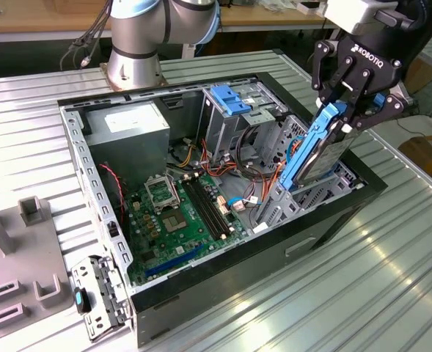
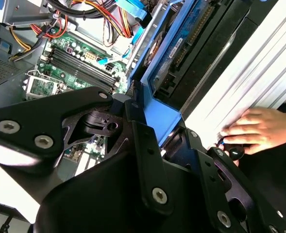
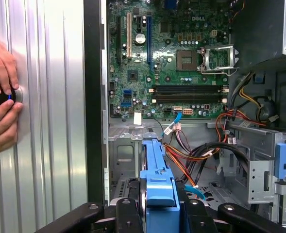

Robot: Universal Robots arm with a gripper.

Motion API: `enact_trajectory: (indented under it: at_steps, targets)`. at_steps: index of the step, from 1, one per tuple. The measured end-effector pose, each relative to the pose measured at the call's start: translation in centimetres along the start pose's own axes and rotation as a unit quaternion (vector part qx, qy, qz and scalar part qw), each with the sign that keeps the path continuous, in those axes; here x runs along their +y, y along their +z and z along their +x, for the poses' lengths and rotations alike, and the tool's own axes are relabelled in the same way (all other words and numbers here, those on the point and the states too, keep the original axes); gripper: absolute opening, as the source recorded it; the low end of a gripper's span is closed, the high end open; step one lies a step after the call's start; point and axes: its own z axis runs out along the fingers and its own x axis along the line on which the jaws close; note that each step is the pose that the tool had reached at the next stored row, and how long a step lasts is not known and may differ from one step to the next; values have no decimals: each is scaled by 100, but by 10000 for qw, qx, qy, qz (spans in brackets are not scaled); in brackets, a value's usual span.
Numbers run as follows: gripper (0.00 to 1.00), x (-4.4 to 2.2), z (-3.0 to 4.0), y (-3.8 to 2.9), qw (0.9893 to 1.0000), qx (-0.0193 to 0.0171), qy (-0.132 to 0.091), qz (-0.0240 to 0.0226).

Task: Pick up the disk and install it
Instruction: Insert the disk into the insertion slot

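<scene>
Gripper: black gripper [image 1: 353, 111] hung over the end of the case [image 1: 223, 290] at the exterior view's right; in the first wrist view [image 3: 159, 213] its fingers [image 3: 129, 214] stood on either side of the disk.
Fingers: closed partway onto the disk's upper end, clamping it by its two blue rails.
Disk: grey disk with blue rails [image 1: 320, 150] stood on edge and tilted, upper end in the gripper, lower end down among the metal bays at that end of the case; whether it touched a bay could not be told.
Disk in wrist views: the blue rail [image 3: 157, 177] ran away from the fingers toward the case floor; in the second wrist view the disk's underside [image 2: 174, 63] faced the camera.
Case: it lay open on its side on the ribbed metal table [image 1: 362, 293].
Motherboard: green motherboard [image 1: 190, 213] lay flat on the case floor, beside the bays, with red and orange cables [image 3: 186, 155] between them.
Bracket: blue bracket [image 1: 229, 97] topped the tall bay, apart from the disk.
Hands: a person's hands [image 3: 1, 99] rested on the table outside the case wall, fingers around a small dark knob [image 2: 236, 154].
Arm base: it [image 1: 133, 44] stood on the table behind the case.
</scene>
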Motion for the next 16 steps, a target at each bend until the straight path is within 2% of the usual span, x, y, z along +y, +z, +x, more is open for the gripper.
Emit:
enact_trajectory:
  at_steps: [1, 3, 5, 6, 8, 9, 10, 11, 12, 13, 16]
  targets:
    - [38, 0, 0, -1, 10000, 1, 0, 0]
    - [51, 0, 0, 0, 10000, 0, 0, 0]
    - [51, -2, 0, 6, 10000, -1, 0, 0]
    - [49, -13, 0, 28, 10000, -1, 0, 0]
    - [36, -21, 1, 73, 10000, 0, 0, 0]
    - [24, -36, 1, 118, 10000, -1, 0, 0]
    - [18, -108, 1, 180, 10000, -1, 0, 0]
    - [12, -172, 0, 209, 10000, -1, 0, 0]
    - [12, -248, 0, 255, 10000, -1, 0, 0]
    - [12, -278, 22, 307, 10000, -1, 5, 0]
    - [12, -301, 39, 372, 10000, 0, 35, 0]
